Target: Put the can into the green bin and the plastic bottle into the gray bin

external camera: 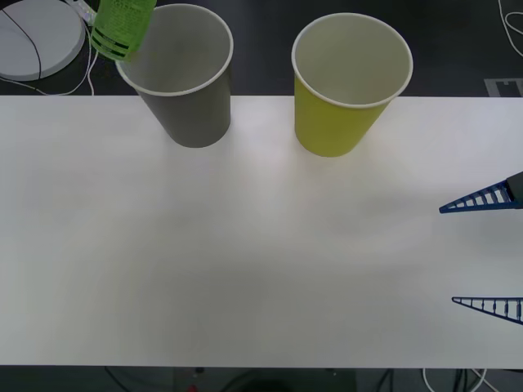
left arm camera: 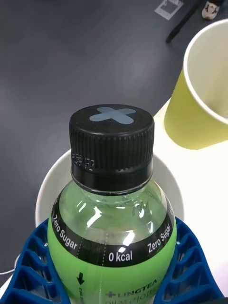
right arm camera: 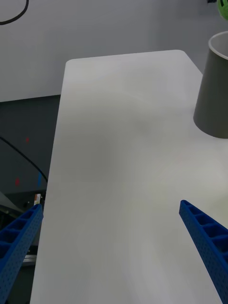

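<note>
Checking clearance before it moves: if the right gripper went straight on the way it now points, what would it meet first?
Probably nothing: the open right gripper points leftward across bare table. The gray bin sits off to the side of that line, though depth is unclear.

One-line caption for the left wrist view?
Left claw grips black-capped clear green-labeled plastic bottle above gray paper-cup bin.

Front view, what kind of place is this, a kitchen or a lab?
Probably a lab or test room: a bare white table, dark floor with loose white cables, and a taped floor marker.
</note>
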Controlling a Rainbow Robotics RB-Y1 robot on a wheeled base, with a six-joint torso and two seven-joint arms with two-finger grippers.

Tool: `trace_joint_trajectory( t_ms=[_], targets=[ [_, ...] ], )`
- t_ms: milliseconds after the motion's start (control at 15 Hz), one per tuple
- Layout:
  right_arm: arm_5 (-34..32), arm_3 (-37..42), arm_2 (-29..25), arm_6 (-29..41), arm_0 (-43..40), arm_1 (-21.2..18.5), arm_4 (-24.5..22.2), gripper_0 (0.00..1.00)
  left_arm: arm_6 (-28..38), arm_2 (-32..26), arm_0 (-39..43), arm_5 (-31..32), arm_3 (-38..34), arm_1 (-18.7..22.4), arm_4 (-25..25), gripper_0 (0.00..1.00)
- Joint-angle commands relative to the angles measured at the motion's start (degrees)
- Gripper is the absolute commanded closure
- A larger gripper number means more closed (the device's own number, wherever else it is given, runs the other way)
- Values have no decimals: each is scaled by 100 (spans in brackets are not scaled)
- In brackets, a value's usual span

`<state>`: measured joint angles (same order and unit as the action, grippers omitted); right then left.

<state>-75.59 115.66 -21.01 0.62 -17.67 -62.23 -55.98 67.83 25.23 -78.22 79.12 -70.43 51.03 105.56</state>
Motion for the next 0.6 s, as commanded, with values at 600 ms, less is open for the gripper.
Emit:
trace_joint_trajectory(
  t_ms=[600],
  targets=[
    [0,0,0,0,0,0,0,0,-323,61,-423,-187,970,-867,598,100]
  ],
)
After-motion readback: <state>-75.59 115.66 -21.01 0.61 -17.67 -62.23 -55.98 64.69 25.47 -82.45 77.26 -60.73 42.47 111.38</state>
